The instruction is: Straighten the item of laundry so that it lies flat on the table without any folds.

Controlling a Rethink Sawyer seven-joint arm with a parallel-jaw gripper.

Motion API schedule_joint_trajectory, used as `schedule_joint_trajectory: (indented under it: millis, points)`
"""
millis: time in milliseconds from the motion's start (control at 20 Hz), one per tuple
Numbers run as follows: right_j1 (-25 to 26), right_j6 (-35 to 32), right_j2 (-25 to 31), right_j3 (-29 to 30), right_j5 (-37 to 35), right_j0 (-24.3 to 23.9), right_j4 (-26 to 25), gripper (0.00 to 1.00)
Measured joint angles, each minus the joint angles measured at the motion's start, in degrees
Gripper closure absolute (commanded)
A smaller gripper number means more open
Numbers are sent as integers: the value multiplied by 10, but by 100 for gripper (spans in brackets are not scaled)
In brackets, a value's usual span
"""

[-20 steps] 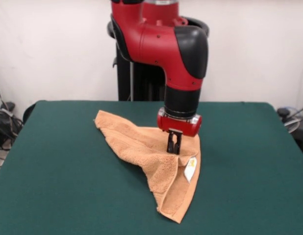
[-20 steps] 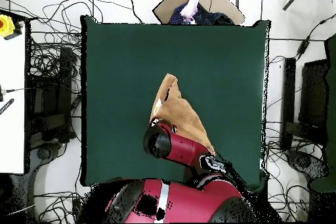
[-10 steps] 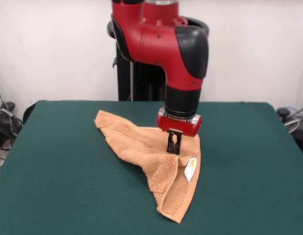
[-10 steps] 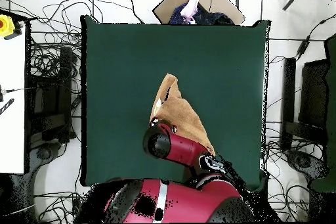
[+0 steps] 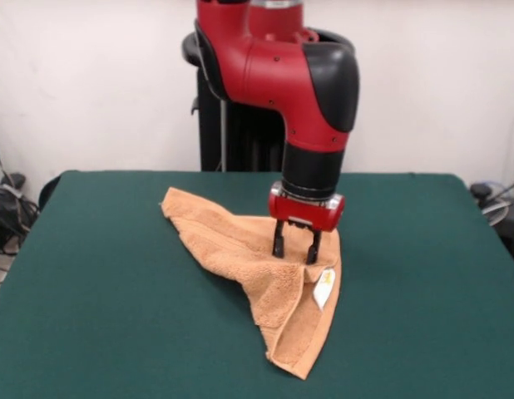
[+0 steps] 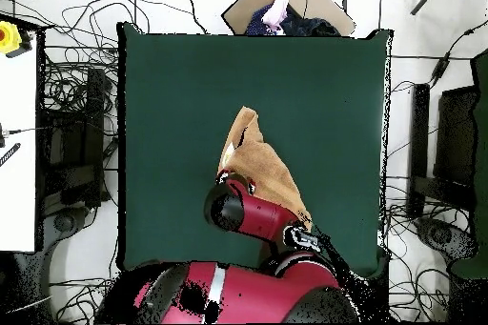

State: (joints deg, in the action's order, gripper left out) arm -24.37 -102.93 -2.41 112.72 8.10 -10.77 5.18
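The orange-tan towel (image 5: 240,249) lies folded and bunched in a rough triangle on the dark green table (image 5: 107,316), with a white tag (image 5: 323,288) on its right edge. It also shows in the overhead view (image 6: 259,161), partly hidden under the arm. My gripper (image 5: 294,249) stands upright over the towel's right part, open, its two fingertips resting on or just above the cloth. In the overhead view the gripper is hidden under the arm.
The red arm's wrist (image 5: 307,208) hangs over the towel. The pedestal (image 5: 232,133) stands at the table's far edge. Cables (image 6: 67,102) and a white bench (image 6: 17,150) lie beside the table (image 6: 191,83). A cardboard piece (image 6: 286,2) lies beyond its near edge.
The gripper's fingers were together on the cloth before and now stand apart. The arm has shifted slightly. The towel has kept its shape.
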Motion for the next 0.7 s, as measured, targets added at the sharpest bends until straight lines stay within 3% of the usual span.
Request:
schedule_joint_trajectory:
  millis: [650,700]
  points:
    - [1,0,-4,-1,0,6,9,0]
    - [1,0,-4,-2,0,6,10,100]
